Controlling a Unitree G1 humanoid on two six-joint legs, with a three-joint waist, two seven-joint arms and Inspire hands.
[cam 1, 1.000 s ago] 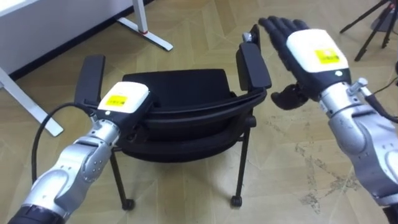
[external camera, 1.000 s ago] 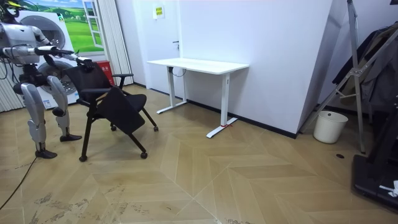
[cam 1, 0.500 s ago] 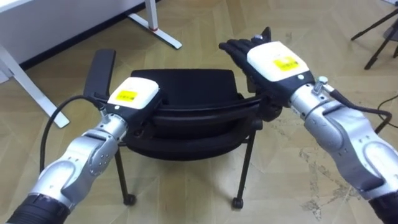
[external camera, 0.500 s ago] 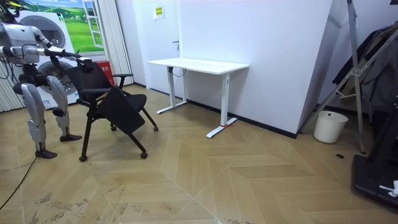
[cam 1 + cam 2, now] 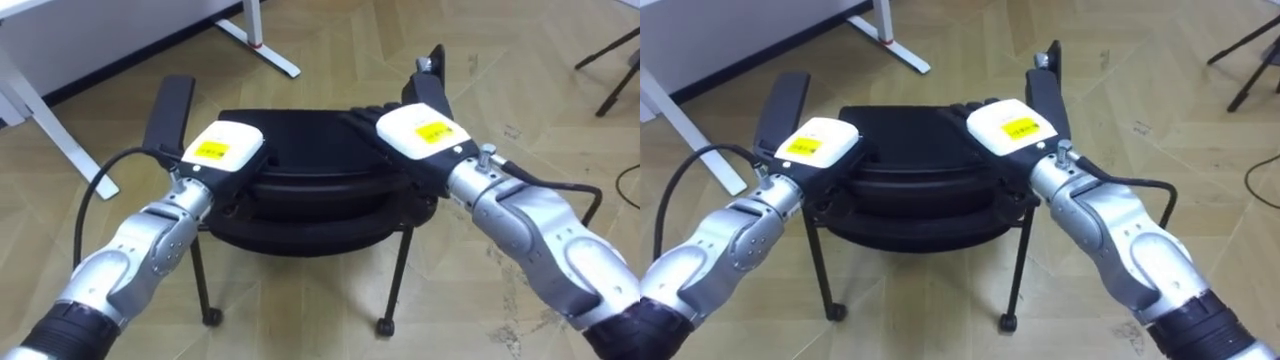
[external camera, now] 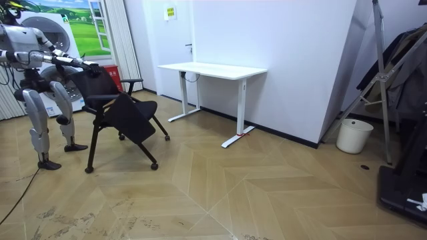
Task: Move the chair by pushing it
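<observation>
A black chair (image 5: 300, 175) with two armrests stands right in front of me, its seat facing away; the room view has the chair (image 6: 123, 110) between me and the white desk. My left hand (image 5: 225, 150) lies on the left part of the backrest's top edge, close to the left armrest (image 5: 172, 105). My right hand (image 5: 420, 135) rests on the right part of that edge beside the right armrest (image 5: 430, 80), its dark fingers (image 5: 362, 115) reaching forward over the seat, fairly straight. I stand upright behind the chair at the room view's left.
A white desk (image 6: 213, 70) stands ahead by the wall; its legs (image 5: 265, 45) show on the wooden floor beyond the chair. A white bin (image 6: 353, 135) and a dark stand (image 6: 383, 80) are far off at the room view's right.
My right hand has come down from the air beside the right armrest onto the backrest's top edge. The left hand has stayed on the backrest.
</observation>
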